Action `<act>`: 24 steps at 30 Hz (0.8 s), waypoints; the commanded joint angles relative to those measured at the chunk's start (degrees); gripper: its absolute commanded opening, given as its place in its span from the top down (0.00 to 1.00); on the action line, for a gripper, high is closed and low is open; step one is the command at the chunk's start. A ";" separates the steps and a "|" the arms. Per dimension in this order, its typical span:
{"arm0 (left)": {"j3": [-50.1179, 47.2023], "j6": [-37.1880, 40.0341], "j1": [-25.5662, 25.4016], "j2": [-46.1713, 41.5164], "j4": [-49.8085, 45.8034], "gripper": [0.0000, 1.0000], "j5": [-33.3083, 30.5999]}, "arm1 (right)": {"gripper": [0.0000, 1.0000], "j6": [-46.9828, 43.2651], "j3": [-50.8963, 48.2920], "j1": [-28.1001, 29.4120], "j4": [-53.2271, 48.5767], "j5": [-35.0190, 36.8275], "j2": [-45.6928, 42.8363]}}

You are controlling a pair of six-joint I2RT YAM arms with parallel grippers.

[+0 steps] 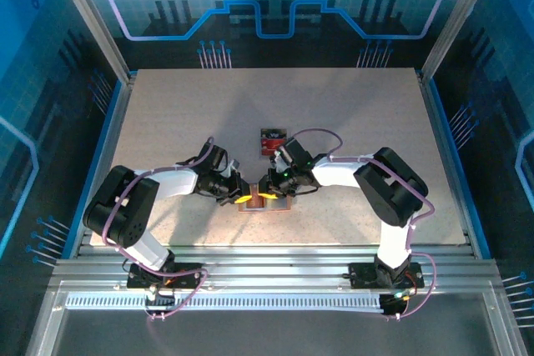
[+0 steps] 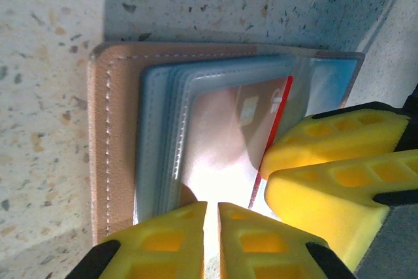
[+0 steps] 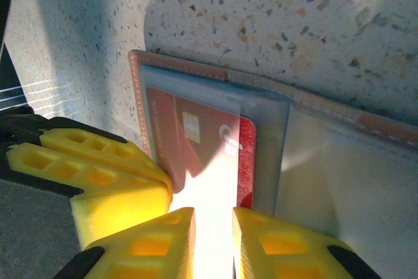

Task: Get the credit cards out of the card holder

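Left jaws point(image 2: 212, 217) are pinched almost shut, with only a thin bright slit between them. They clamp the near edge of the clear plastic sleeves of the wallet point(image 2: 108, 129). My right jaws point(image 3: 213, 220) stand a little wider and close on the end of a card point(image 3: 196, 135) that lies inside its sleeve. Glare washes out the exact spot where they bite.

From above, both my arms bend at the elbow and reach inward from their bases. Their wrists meet nearly tip to tip over the middle of the near part of the surface point(image 1: 350, 114). The left comes in from the left, the right from the right.

The wallet lies open and flat on the surface between the two sets of jaws. Its outer cover is tan, leather-like and rectangular, with rounded corners and a line of pale stitching. Inside is a stack of cloudy grey-blue sleeves. The card is thin, glossy plastic with a small metallic chip.

My fingers point(image 2: 339, 135) are bright yellow wedges with a row of hollow cells. The surface is pale speckled stone. A small red-and-dark item point(image 1: 271, 141) lies just behind the jaws, too small to identify.
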 commanded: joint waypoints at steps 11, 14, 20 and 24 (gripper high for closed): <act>-0.29 0.08 0.56 -0.40 -1.41 0.86 -0.72 | 0.79 -2.14 0.80 1.06 -6.28 2.62 0.79; -0.36 0.08 0.57 -0.40 -1.49 0.86 -0.79 | 0.79 -3.58 1.48 1.11 -9.08 4.35 0.07; -0.29 0.08 0.65 -0.20 -1.57 0.85 -0.86 | 0.79 -4.05 1.98 1.13 -10.27 5.03 -0.44; -0.33 0.09 0.65 -0.31 -1.59 0.85 -0.78 | 0.79 -4.70 2.46 1.13 -11.46 6.00 -0.65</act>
